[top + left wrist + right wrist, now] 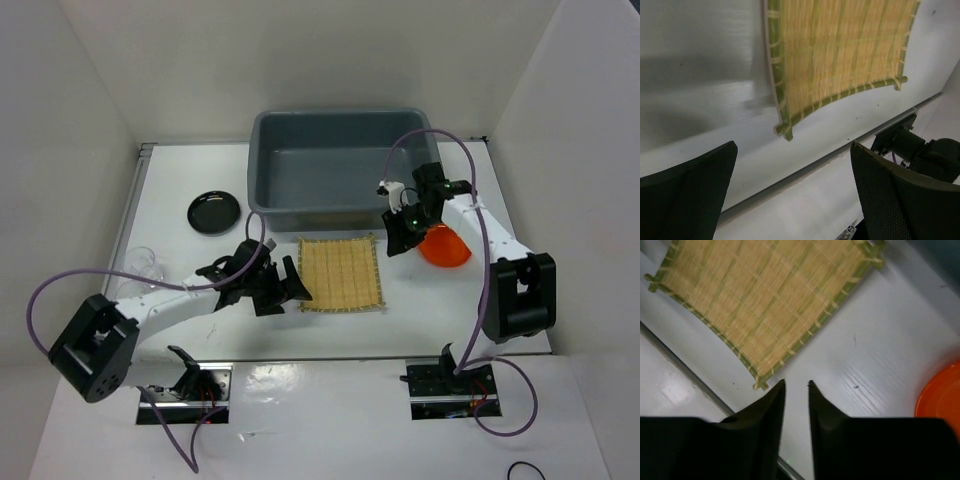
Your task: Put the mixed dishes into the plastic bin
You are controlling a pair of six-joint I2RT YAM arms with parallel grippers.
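The tan bamboo mat [342,274] lies flat in front of the grey plastic bin [340,170]. My left gripper [291,287] hovers at the mat's left edge, jaws wide open and empty; in the left wrist view the mat [840,55] lies beyond the fingers [905,200]. My right gripper [796,384] points down between the mat [765,305] and the orange plate [942,400], its tips a narrow gap apart with only table between them. The orange plate [446,247] sits just right of that gripper [398,240]. A black plate [213,212] lies at left, clear cups [145,262] nearer.
White walls close in the table on the left, back and right. A metal strip [805,165] runs along the table's near edge, with the arm bases [450,380] in front of it. The left arm [160,300] stretches across the near left.
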